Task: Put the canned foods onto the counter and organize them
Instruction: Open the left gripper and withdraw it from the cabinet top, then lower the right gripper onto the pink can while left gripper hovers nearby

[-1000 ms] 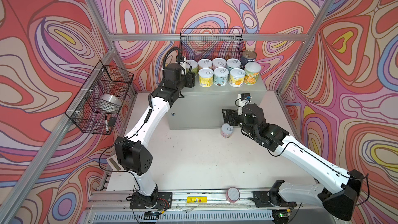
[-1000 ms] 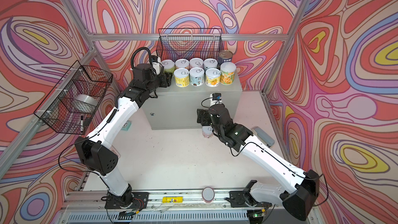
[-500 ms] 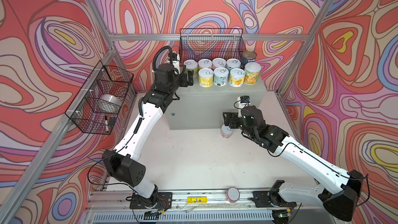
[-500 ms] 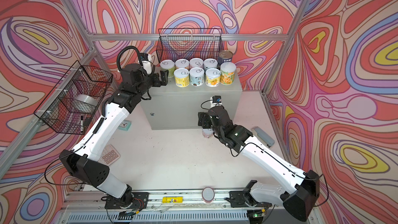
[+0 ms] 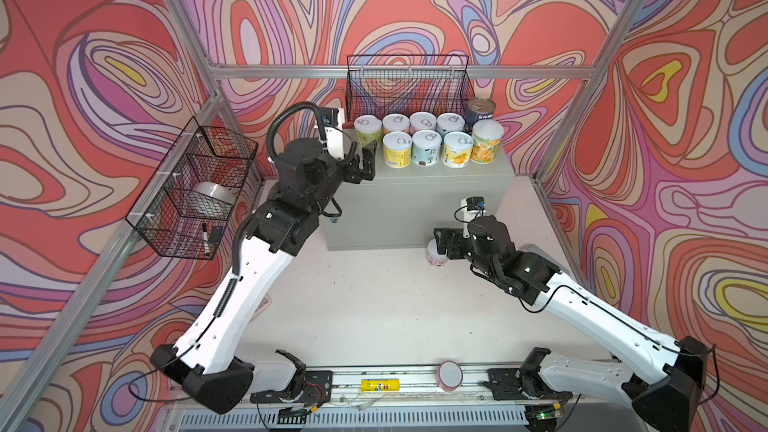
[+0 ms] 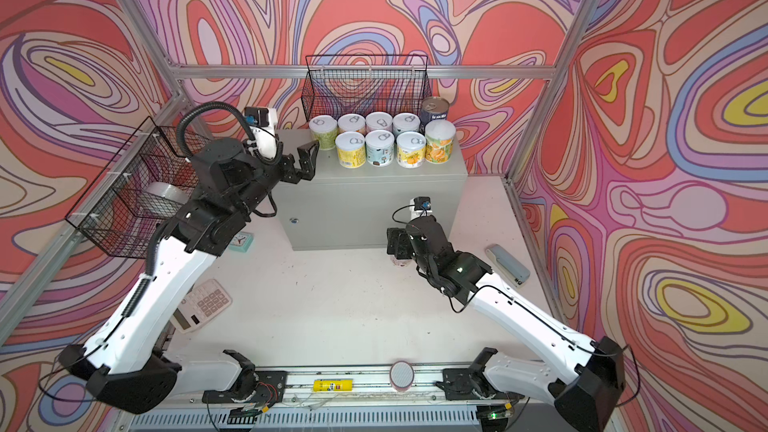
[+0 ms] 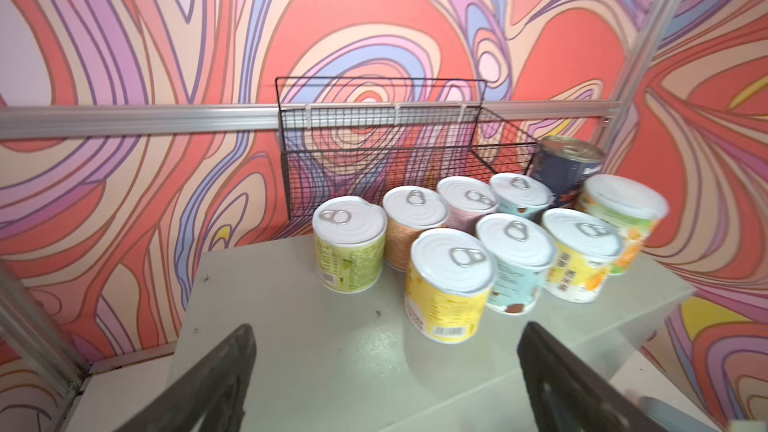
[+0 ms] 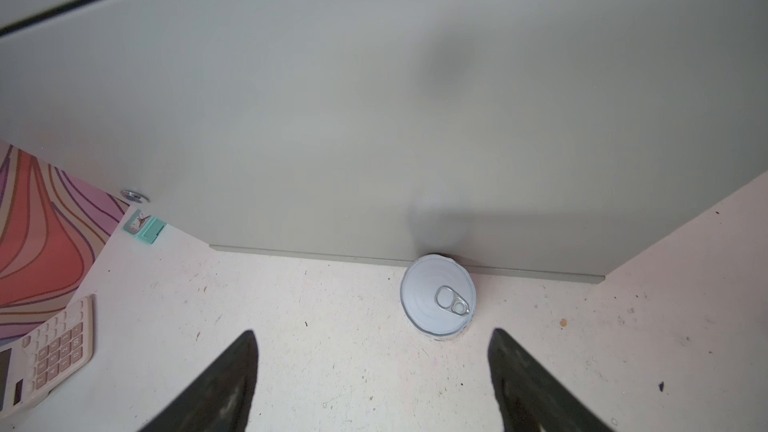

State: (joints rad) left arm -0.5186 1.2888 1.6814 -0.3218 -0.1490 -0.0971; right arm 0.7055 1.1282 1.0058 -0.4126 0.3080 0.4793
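Several canned foods [image 5: 424, 139] [image 6: 374, 139] stand upright in two rows at the back of the counter [image 5: 415, 201] [image 6: 365, 201] [image 7: 311, 347], with a dark-blue can [image 5: 480, 112] and an orange-fruit can [image 5: 486, 143] at the right end. The green can [image 5: 368, 128] [image 7: 349, 251] is the leftmost. My left gripper [image 5: 361, 157] [image 6: 301, 157] [image 7: 386, 328] hangs open and empty over the counter's left part, just short of the cans. One pink can [image 5: 434, 255] [image 8: 438, 295] stands on the tabletop against the counter's front [image 8: 374, 97]. My right gripper [image 5: 446, 241] [image 6: 397, 241] [image 8: 372, 333] is open above it, its fingertips short of the can.
A wire basket [image 5: 407, 85] hangs on the back wall above the cans. A second one [image 5: 195, 189] hangs on the left wall. On the tabletop lie a calculator [image 6: 201, 305], a teal clock [image 6: 241, 241] and a stapler [image 6: 509, 263]. A pink roll [image 5: 450, 375] and a yellow tube [image 5: 380, 385] rest on the front rail.
My left gripper opened and drew back to the left, leaving the green can on the counter. My right gripper dropped closer to the pink can and its jaws stayed open.
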